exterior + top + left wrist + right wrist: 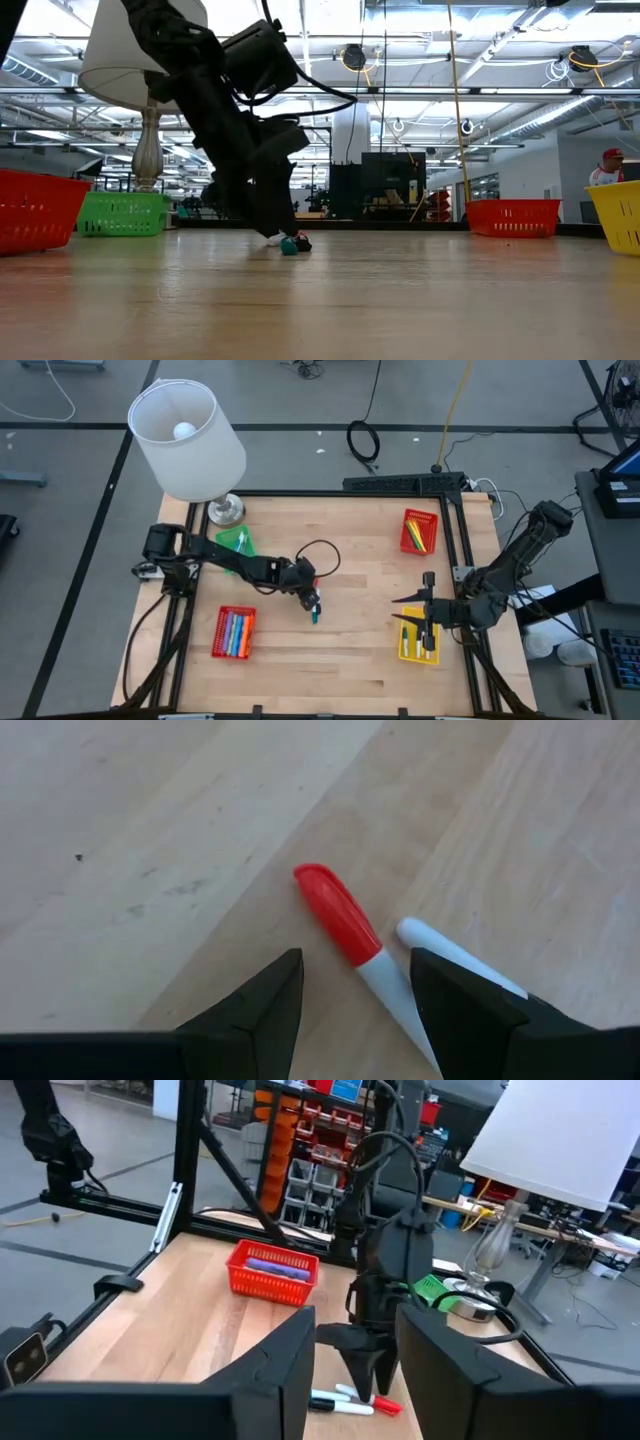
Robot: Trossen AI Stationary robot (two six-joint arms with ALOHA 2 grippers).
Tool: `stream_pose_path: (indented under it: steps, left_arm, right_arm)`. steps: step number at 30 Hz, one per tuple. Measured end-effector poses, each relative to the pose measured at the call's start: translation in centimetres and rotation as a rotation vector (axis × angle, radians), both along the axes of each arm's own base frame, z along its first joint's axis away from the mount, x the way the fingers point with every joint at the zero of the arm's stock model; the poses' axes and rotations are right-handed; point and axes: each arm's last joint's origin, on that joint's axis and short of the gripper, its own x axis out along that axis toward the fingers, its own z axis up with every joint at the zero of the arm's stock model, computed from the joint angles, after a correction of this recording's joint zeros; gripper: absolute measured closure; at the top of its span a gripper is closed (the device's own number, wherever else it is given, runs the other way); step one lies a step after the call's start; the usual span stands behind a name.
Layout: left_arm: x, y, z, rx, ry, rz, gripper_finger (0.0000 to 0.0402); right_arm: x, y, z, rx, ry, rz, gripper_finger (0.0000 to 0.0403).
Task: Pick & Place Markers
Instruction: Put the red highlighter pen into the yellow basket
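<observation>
A few markers lie together on the wooden table's middle. In the left wrist view one has a red cap and a white barrel, and a second white one lies beside it. My left gripper points steeply down over them, open. Its fingers stand on either side of the red-capped marker's barrel, just above the table. In the low view the markers' ends show at its fingertips. My right gripper hangs level and open with nothing in it, above the yellow basket.
A red basket with several markers stands at the near left. Another red basket with markers stands at the far right, and a green basket at the far left beside a lamp. Bare wood lies between the baskets.
</observation>
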Motion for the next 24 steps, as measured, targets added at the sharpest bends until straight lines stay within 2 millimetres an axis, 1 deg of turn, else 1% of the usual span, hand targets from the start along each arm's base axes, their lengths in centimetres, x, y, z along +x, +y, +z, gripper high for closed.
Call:
stream_pose_path:
  steps: [3,9,12,14,17,20,24]
  left_arm:
    - [-0.5,-0.2,-0.3,0.012,0.067,0.001,0.0206]
    - [-1.5,-0.2,-0.6,-0.014,0.174,0.072,0.0206]
    - [-1.7,-0.2,-0.7,-0.001,0.196,0.05,0.0207]
    - [-1.8,-0.2,-0.8,0.019,0.208,0.01,0.0214]
    - [-1.9,-0.3,-0.8,0.069,0.23,-0.088,0.0245]
    - [-1.9,-0.3,-0.9,0.118,0.239,-0.184,0.0291]
    - [-1.7,-0.2,-0.8,0.151,0.228,-0.215,0.0359]
  right_arm:
    - [0.1,-0.1,0.0,0.001,0.0,-0.007,0.0273]
    - [0.1,-0.1,0.0,0.001,0.0,-0.008,0.0273]
    - [0.1,-0.2,-0.4,0.001,0.0,-0.008,0.0273]
    - [0.0,-0.2,-0.9,-0.003,0.003,-0.009,0.0273]
    - [0.0,-0.4,-1.4,0.004,-0.005,-0.016,0.0273]
    - [0.1,-0.6,-1.5,0.011,-0.017,-0.025,0.0273]
    - [0.1,-0.6,-1.4,0.019,-0.026,-0.027,0.0273]
